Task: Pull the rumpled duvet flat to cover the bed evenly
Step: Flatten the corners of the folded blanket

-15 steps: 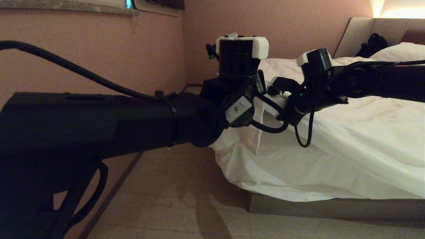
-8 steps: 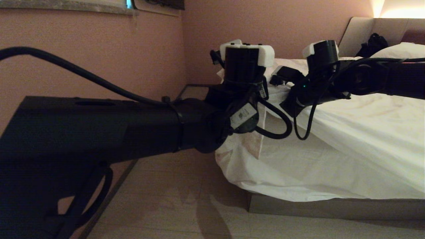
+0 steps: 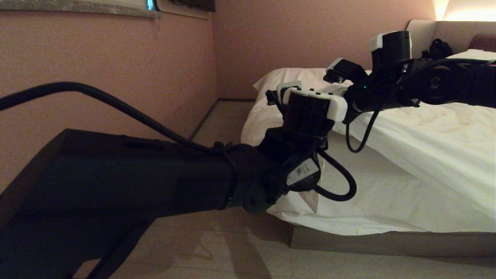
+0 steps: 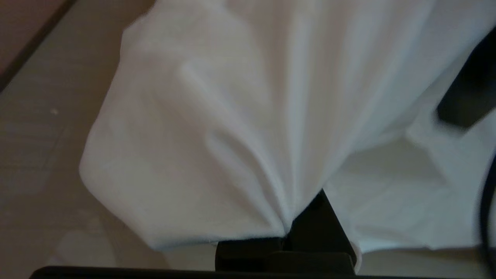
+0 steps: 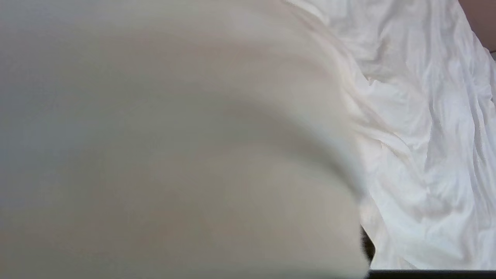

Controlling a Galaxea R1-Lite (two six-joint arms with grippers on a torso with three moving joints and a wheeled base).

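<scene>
Left gripper (image 4: 286, 236) had jaws pinched on the duvet (image 3: 407, 162) at the bed's (image 3: 387, 242) foot corner. Right gripper (image 3: 337, 73) sat against the duvet further up; jaw state unclear.

In the head view, the near corner of the puffy white cotton duvet (image 3: 387, 186) is hidden behind the black left arm (image 3: 155, 174), and the fingers of both grippers are concealed by their wrist housings. The low bed with grey-beige platform base (image 3: 387, 242) is cut off at the right edge. In the right wrist view, most of the field is filled by a blurred fold of pale cloth (image 5: 174, 155); what it covers cannot be told.
</scene>
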